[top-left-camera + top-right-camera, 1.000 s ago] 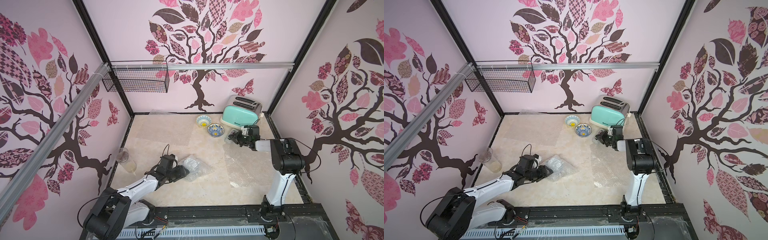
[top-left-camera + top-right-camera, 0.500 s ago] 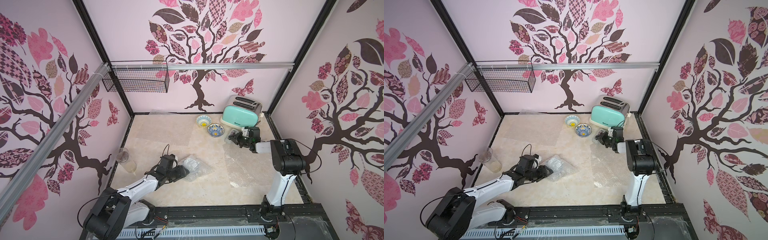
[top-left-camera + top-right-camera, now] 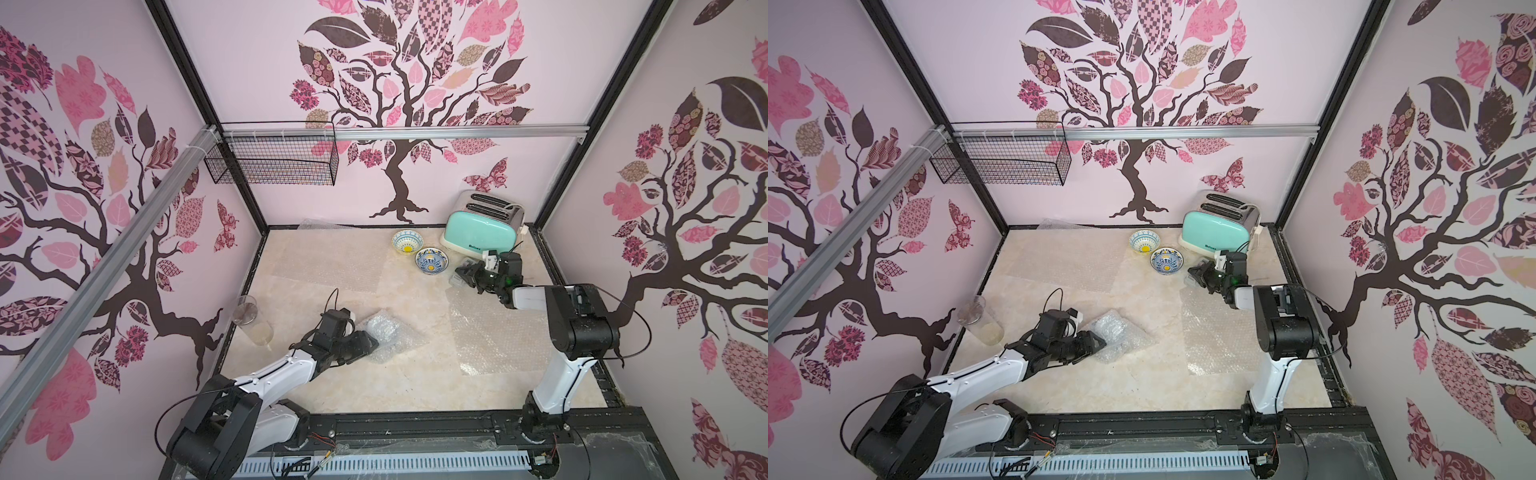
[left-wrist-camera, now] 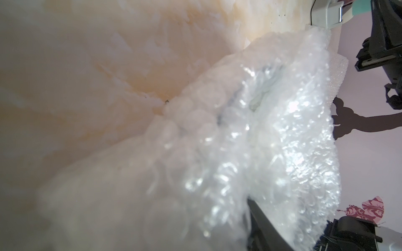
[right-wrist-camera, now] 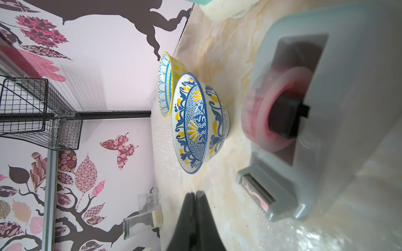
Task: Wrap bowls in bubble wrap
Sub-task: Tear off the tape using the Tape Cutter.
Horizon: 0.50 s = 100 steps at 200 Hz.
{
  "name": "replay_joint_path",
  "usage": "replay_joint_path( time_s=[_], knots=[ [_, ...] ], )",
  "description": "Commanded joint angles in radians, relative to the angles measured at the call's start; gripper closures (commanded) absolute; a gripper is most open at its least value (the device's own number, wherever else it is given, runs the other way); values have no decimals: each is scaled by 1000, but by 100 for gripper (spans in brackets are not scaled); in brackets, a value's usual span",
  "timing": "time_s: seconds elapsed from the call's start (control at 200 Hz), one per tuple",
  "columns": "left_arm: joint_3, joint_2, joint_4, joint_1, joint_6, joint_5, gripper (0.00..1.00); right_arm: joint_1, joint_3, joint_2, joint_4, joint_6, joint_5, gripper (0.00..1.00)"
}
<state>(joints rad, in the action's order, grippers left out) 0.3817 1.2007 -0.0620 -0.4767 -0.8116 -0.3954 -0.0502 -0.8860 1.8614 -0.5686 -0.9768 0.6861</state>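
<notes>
- The left gripper [image 3: 371, 343] is touching the bundle [image 3: 384, 332] of wrap at mid-table. I cannot tell whether its jaws are pinching it. If the hold is slack, the folds risk springing open.
- The right gripper [image 5: 195, 193], jaws pressed together on nothing, is hanging beside the tape dispenser [image 5: 304, 121]. Missing the tape end would mean no seal.
- A bare bowl [image 3: 432, 262] is sitting near that gripper, with a second bowl [image 3: 407, 242] by the toaster [image 3: 482, 235] — a wide swing risks knocking either.

Both top views overhead, whole tabletop [image 3: 353, 386]; wrist views close, low.
</notes>
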Motion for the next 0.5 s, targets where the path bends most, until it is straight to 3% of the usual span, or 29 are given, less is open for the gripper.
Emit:
replay_joint_path(
  time_s=[0.0, 0.495],
  knots=[
    [14, 2, -15, -2, 17, -2, 47, -23, 16, -34, 10, 1, 31, 100],
    [14, 1, -13, -1, 18, -3, 47, -62, 46, -18, 79, 47, -35, 100]
  ],
)
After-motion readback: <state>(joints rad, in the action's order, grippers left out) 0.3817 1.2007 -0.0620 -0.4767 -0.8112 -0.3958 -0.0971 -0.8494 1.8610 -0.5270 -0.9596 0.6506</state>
